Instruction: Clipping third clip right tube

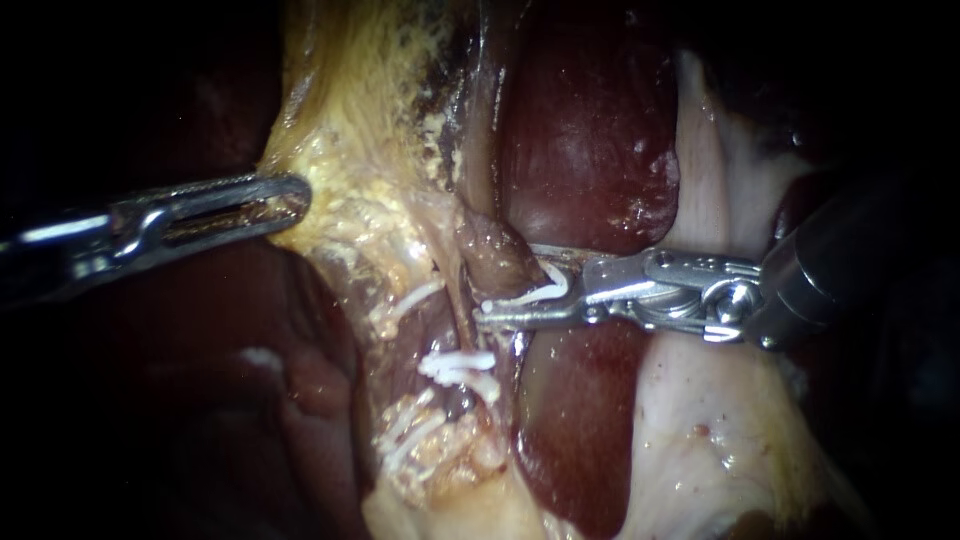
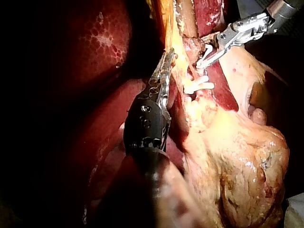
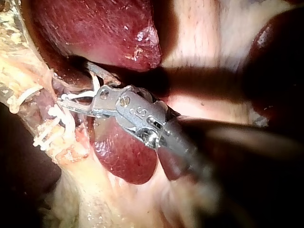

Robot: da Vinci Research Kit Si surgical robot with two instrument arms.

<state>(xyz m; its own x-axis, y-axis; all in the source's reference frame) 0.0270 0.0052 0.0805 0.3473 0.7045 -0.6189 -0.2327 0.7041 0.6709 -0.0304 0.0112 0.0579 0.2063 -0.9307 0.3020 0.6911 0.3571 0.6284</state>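
Dark red glossy liver (image 1: 590, 150) takes up the middle, with pale yellow fatty tissue (image 1: 350, 130) beside it. The left instrument (image 1: 297, 197) has its jaws together, clamped on that fat's edge. The right instrument (image 1: 508, 292) has its jaws apart but holding an open white plastic clip (image 1: 540, 292) — tips at the brownish tube (image 1: 495, 250); can't tell if it straddles it. More small white clips (image 1: 460, 367) sit just below.

Endoscope view bright at centre, dropping to black at left and right edges, glare on right instrument (image 1: 505, 290), white clip (image 1: 545, 293) and wet liver (image 1: 590, 130); wrist views dim around lit tissue.
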